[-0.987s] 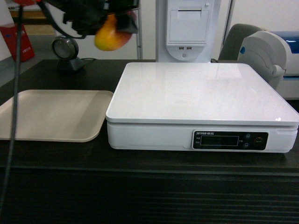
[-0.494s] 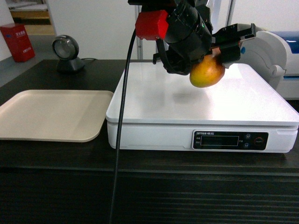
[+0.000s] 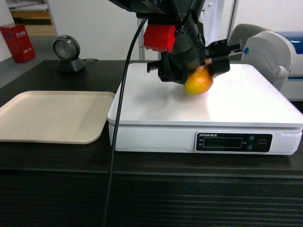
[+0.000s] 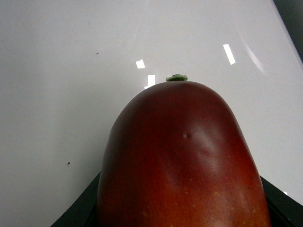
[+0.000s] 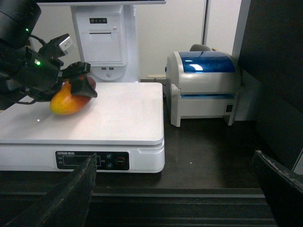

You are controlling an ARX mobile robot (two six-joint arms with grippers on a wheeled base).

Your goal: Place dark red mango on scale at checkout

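Lowered since half a second ago, the left gripper (image 3: 201, 75) now clamps the mango (image 3: 198, 82) at or just above the scale (image 3: 246, 104), upper middle of the head view. Smooth and rounded, the fruit looks firm but likely to roll, so gripping across its middle seems safest. From the upper left the arm slants down, while the right gripper (image 5: 175, 189) hangs open at the bottom of its wrist view.

Dark red mango (image 3: 198, 83), orange-yellow end down, low over the white scale (image 3: 236, 101) on the black checkout (image 3: 57, 156)
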